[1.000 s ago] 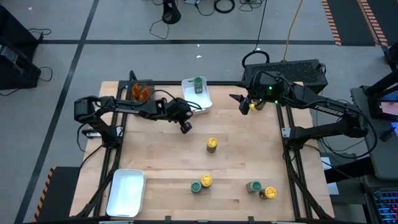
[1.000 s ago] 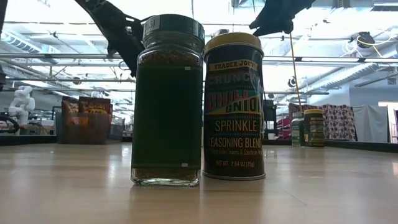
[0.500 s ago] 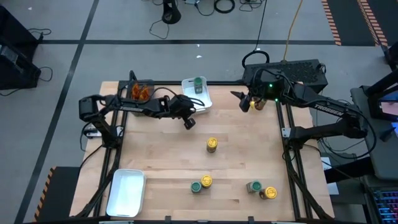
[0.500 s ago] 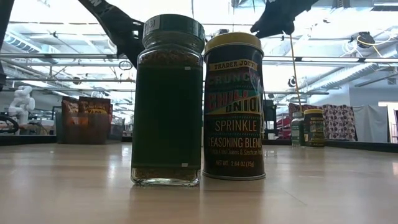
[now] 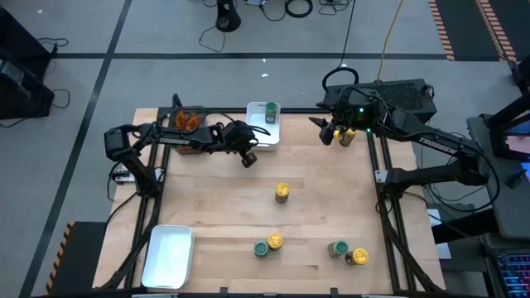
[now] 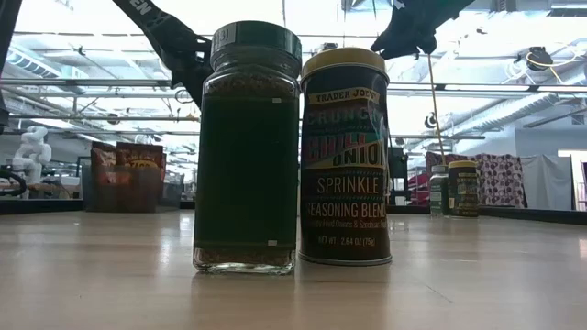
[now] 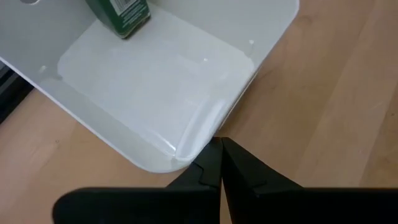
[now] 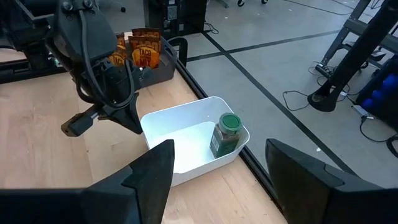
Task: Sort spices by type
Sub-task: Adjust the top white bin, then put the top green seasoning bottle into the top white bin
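A white tray [image 5: 263, 126] sits at the table's far edge with a green-lidded jar [image 5: 270, 112] standing in it; the jar also shows in the left wrist view [image 7: 118, 15]. My left gripper [image 5: 249, 150] is shut, its tips at the tray's near left corner. My right gripper [image 5: 324, 132] hangs open and empty above the table's far right, facing the tray [image 8: 186, 146]. Loose jars stand on the table: a yellow-lidded one [image 5: 282, 192] mid-table, a green [image 5: 261, 247] and yellow [image 5: 274, 241] pair, and another pair [image 5: 348, 252] near the front. My left gripper touches the white tray's near left corner [image 7: 186, 148] with the tips of its shut fingers [image 7: 214, 158], against the corner's outer wall. The fingers come slanting down from the table's left side. The tray lies flat on the table.
A dark bin [image 5: 189, 122] with orange packets stands at the far left, beside the tray. A second white tray [image 5: 168, 255] lies at the near left corner. In the low view a green-lidded jar [image 6: 248, 147] and a yellow-lidded tin [image 6: 347, 156] stand close together.
My left gripper has moved toward the table's far edge with its fingers shut. The far tray has turned from a slanted lie to square with the table's edge and slid a little toward the far edge, the jar still in it.
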